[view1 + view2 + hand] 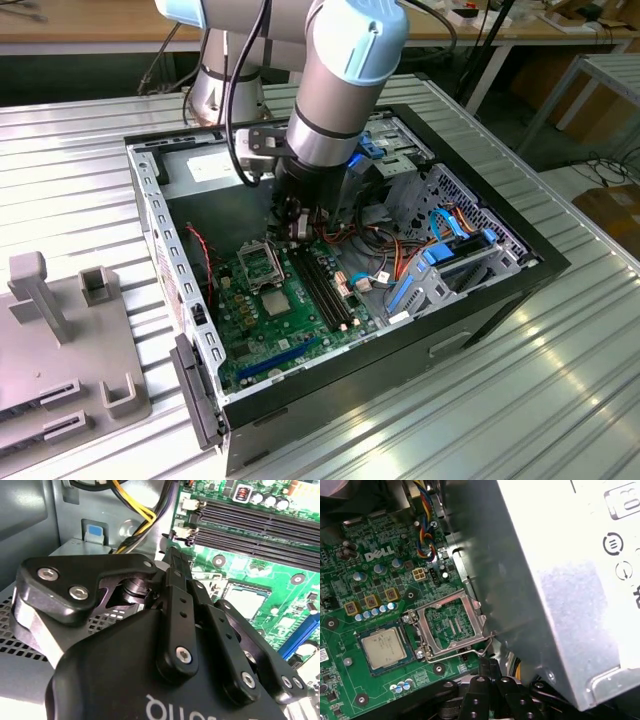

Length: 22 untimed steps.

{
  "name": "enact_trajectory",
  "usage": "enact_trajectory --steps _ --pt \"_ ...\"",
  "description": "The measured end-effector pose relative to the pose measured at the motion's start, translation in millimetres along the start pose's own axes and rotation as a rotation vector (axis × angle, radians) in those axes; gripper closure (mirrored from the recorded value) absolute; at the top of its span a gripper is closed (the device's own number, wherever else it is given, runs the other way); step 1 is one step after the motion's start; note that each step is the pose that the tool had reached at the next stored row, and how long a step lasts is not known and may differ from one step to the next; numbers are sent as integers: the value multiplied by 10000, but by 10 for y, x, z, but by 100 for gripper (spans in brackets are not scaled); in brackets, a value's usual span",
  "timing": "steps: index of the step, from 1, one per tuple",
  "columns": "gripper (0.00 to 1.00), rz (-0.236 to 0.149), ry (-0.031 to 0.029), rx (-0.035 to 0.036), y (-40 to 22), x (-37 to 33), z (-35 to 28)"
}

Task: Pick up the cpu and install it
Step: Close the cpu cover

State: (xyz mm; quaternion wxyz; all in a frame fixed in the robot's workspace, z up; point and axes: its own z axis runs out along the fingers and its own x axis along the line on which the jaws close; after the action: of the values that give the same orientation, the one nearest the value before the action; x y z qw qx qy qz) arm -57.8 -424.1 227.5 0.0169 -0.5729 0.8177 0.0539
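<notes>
closed gripper (175, 556) hovers above the motherboard (278, 564) near the cpu (247, 596).

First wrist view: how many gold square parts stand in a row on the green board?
3 gold square parts: one farthest from the open socket frame, one in the middle, one nearest it. The silver metal box may hide others.

The exterior view stands back and looks down at a slant on the open computer case (400, 365) on the table (570, 400). Both wrist views ride close inside it, peering along the end effector (175, 560) (490, 666) at the motherboard (235, 562) (340, 592). All three share the cpu (277, 301) (245, 597) (385, 647) in its socket and the board around it.
</notes>
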Motion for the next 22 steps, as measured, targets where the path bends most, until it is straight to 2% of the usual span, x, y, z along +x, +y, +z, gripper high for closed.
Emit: enact_trajectory --steps 7,8,9,10,12,14,21,22 --pt "89 -38 -11 -10 1 -6 48" --pt "89 -41 -34 -18 2 -9 49" --pt "89 -46 -127 -51 2 -10 53" --pt "89 -48 -194 -76 1 -10 56" --pt "89 -50 -284 -108 0 -9 67" --pt "89 -53 -342 -129 -1 -9 75" --pt "89 -89 -459 -176 -3 -6 90" --pt "89 -111 -493 -190 -3 -6 92"
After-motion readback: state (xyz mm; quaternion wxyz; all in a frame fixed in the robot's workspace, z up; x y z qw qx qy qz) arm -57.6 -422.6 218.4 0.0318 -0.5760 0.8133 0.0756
